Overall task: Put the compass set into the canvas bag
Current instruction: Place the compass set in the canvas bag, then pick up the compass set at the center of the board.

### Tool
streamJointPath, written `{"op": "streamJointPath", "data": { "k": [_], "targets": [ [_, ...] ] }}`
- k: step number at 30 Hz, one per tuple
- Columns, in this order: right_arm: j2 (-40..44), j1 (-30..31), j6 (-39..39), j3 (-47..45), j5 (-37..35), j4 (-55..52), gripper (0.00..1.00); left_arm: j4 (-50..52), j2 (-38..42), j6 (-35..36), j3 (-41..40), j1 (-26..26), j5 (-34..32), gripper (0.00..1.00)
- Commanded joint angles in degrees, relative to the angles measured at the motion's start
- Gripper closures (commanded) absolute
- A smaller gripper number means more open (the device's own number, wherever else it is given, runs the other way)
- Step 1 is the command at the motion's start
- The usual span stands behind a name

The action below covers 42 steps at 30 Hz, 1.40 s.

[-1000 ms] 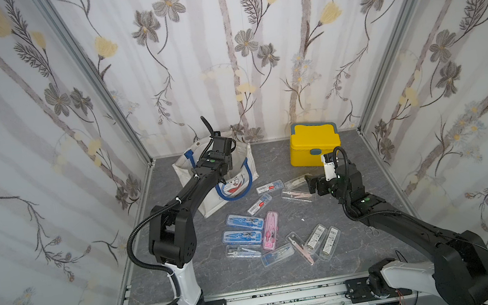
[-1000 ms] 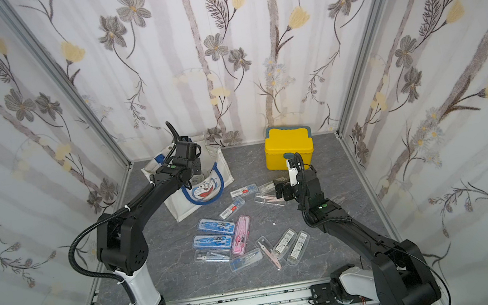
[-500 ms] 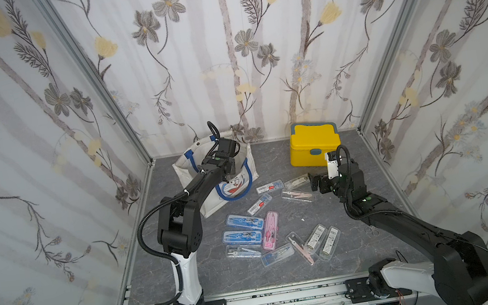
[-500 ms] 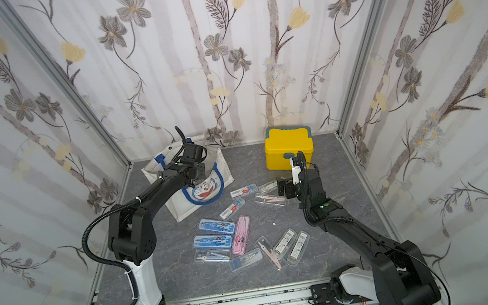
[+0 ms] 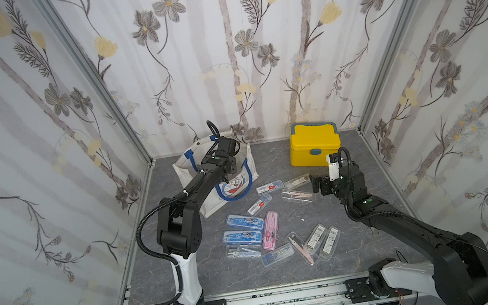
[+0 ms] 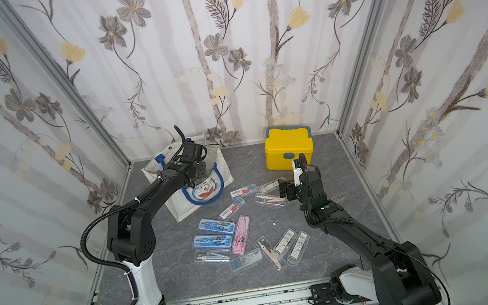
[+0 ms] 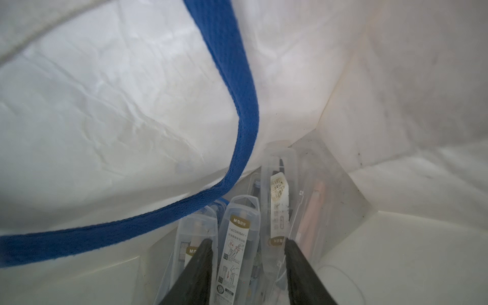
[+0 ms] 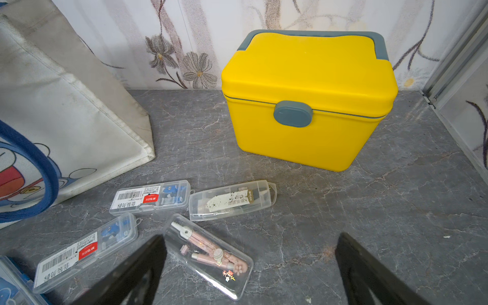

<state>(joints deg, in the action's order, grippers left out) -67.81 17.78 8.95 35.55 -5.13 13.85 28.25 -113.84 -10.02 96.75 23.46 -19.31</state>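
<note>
Both top views look steeply down from high in front, sharing the whole table; the left wrist camera sits close inside the bag, the right wrist looks low toward the box.

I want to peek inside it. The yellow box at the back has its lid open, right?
No, the lid of the yellow box is shut, with the latch over its seam. The right wrist view shows it. It does stand at the back.

Grey tabletop w/ canvas bag, yellow box at rear; compass sets (clear cases) scattered ctr.
</note>
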Motion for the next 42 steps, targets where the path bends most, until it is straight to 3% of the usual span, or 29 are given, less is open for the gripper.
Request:
{"op": "streamJointPath", "data": {
  "k": [1,8,13,21,30,34,42],
  "targets": [
    [0.1,-0.2,0.5,0.0,-0.8,1.4,0.00,0.1,1.9,-1.1,0.7,0.5,-1.4,0.50],
    [-0.4,-0.5,0.5,-0.3,-1.0,1.4,0.00,-0.6,6.1,-0.9,0.7,3.5,-3.6,0.36],
    [-1.1,-0.9,0.7,-0.7,-1.3,1.4,0.00,-3.0,9.7,-1.8,-1.3,6.4,-4.3,0.01],
    [-6.0,-3.9,3.7,1.8,4.9,-1.5,0.01,-11.8,18.9,-2.7,-8.8,11.5,-1.9,0.00],
    [-10.2,-4.7,4.1,2.7,5.5,-2.8,0.01,-30.5,29.1,-5.3,-24.4,17.3,15.1,0.00],
    [-10.8,-4.7,3.0,3.4,6.7,-4.2,0.00,-33.6,29.0,-6.7,-26.3,19.3,19.0,0.00],
    [-12.5,-4.8,1.1,5.7,3.8,-9.4,0.01,-36.1,23.5,-8.0,-26.0,22.5,17.9,0.00]
  ]
}}
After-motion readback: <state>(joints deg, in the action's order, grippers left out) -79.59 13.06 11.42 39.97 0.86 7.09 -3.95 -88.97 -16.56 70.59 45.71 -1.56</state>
